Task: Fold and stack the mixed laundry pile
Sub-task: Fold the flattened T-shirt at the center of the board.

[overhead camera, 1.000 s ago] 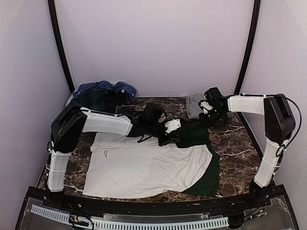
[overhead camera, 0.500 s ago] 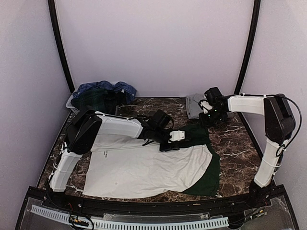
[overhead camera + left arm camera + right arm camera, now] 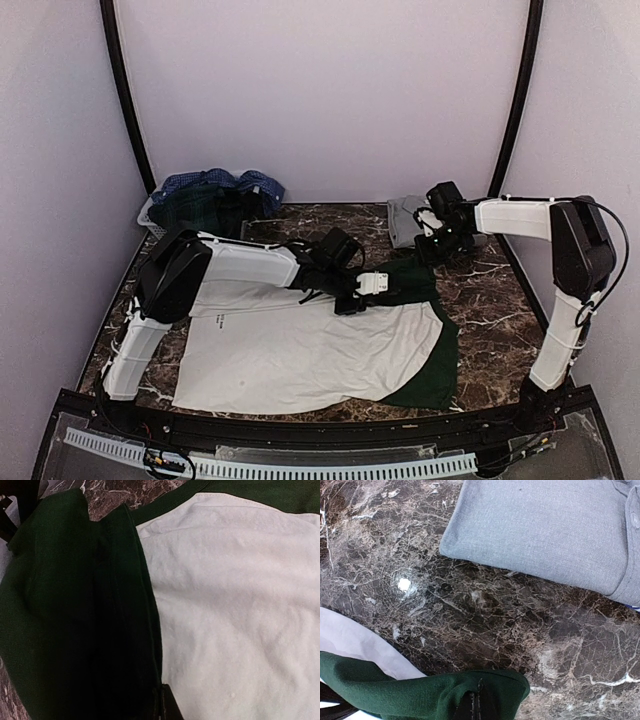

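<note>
You are working on the tee, which is lying spread on the tabletop. Your left fingers are clamping the fold of its green sleeve, and your right fingers are pinching the sleeve's end, likely to tuck it inward. Behind, a folded grey garment is starting the stack.

Top camera: high above the near edge, looking down and forward over the marble table to the back wall. Left wrist: pressed close, facing down on the tee. Right wrist: low over the marble, grey shirt at top. Shared by all three views — the tee's green sleeve.
</note>
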